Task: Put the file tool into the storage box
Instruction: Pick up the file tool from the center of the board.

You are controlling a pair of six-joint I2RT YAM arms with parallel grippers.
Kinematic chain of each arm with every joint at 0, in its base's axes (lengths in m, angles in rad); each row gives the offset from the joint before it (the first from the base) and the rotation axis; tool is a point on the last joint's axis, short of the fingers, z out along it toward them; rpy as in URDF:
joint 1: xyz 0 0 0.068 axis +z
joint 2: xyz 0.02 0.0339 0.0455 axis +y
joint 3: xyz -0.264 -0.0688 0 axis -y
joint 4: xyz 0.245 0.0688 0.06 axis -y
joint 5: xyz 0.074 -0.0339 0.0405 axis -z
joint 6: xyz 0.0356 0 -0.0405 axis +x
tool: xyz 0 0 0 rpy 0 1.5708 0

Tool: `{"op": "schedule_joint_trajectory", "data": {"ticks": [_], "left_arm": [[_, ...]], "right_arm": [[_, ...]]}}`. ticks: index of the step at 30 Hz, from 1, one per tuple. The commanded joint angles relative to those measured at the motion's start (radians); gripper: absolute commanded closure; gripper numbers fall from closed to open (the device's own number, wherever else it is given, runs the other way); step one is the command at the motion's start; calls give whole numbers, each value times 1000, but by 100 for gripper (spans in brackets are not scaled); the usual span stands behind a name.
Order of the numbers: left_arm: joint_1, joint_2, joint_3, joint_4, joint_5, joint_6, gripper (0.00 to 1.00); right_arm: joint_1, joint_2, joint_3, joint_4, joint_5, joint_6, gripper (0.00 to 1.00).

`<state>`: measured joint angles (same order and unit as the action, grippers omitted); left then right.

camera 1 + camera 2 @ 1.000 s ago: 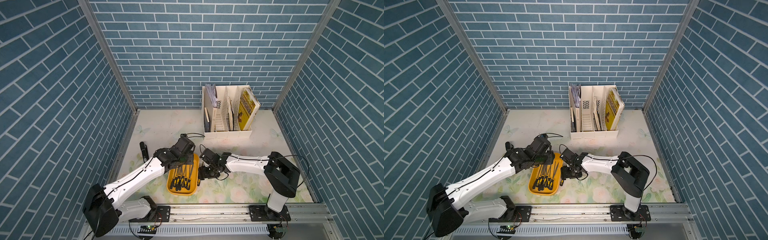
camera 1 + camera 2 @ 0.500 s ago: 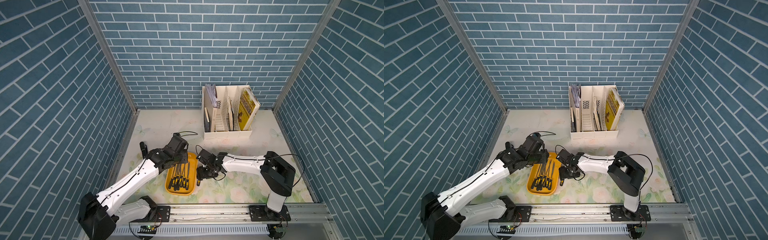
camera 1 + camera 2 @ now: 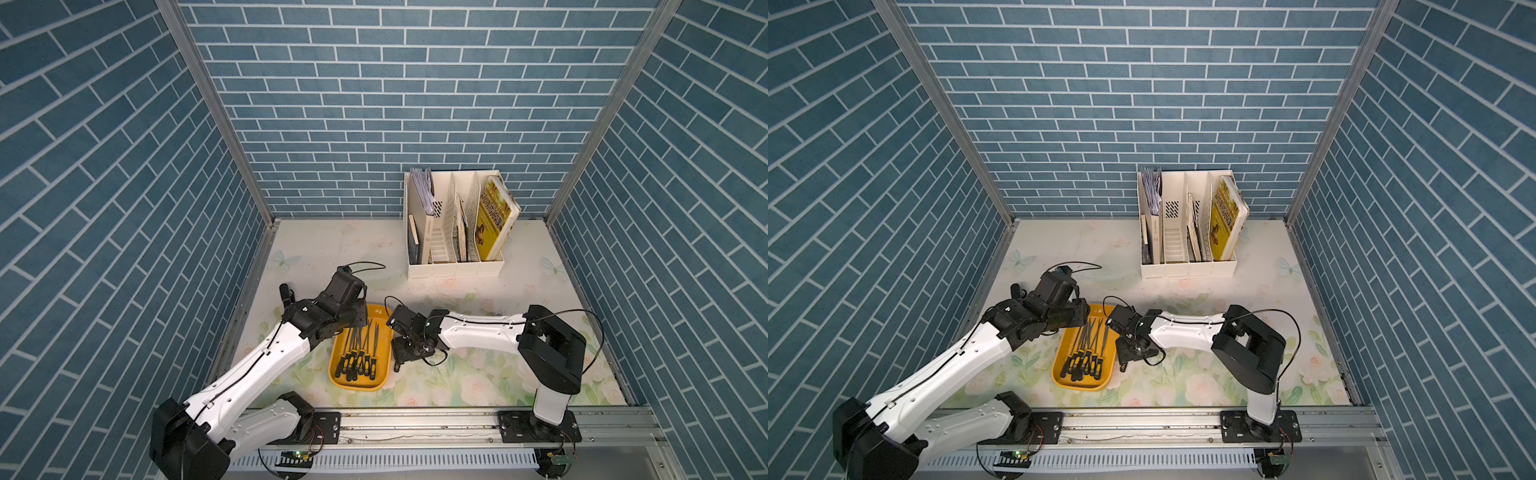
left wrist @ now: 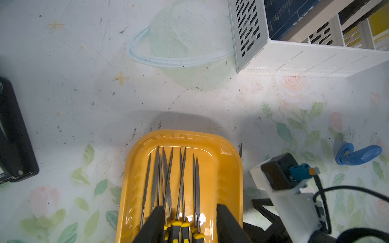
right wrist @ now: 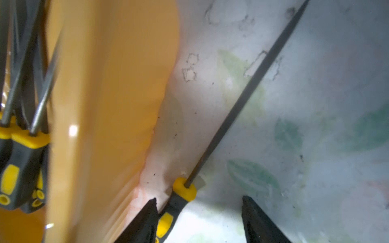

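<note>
The storage box [image 3: 358, 385] [image 3: 1079, 385] is a shallow yellow-orange tray near the front of the table, holding several files with black-and-yellow handles [image 4: 181, 228]. One more file tool [image 5: 242, 105] lies on the table just outside the box's right rim, and its tip [image 4: 240, 149] shows beside the box in the left wrist view. My right gripper [image 5: 199, 203] is open low over the table. That file's handle [image 5: 179, 199] sits between the jaws, close against one finger [image 5: 145, 221]. My left gripper [image 4: 190, 213] hangs open above the files in the box, holding nothing.
A tall white slotted organiser [image 3: 455, 257] [image 4: 305, 61] with books stands at the back right. A black device [image 3: 285, 293] [image 4: 14, 136] lies left of the box by the wall. A blue clip [image 4: 357, 153] lies on the table beyond the right wrist.
My left arm has drawn back to the left, off the middle of the box. My right gripper has turned slightly in place, its jaws narrowing a little around the file handle.
</note>
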<state>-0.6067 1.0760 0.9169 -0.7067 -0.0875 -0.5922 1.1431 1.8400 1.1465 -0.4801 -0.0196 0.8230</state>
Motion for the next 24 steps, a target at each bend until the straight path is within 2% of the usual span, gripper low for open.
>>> {"op": "schedule_joint_trajectory", "data": {"ticks": [1, 13, 24], "left_arm": [[10, -10, -6, -33, -1, 18, 55], [18, -7, 0, -34, 8, 22, 55], [17, -21, -14, -23, 26, 13, 55]], "right_arm": [[-1, 68, -30, -123, 83, 24, 35], [-4, -11, -71, -265, 228, -4, 37], [-1, -174, -162, -109, 133, -55, 37]]}}
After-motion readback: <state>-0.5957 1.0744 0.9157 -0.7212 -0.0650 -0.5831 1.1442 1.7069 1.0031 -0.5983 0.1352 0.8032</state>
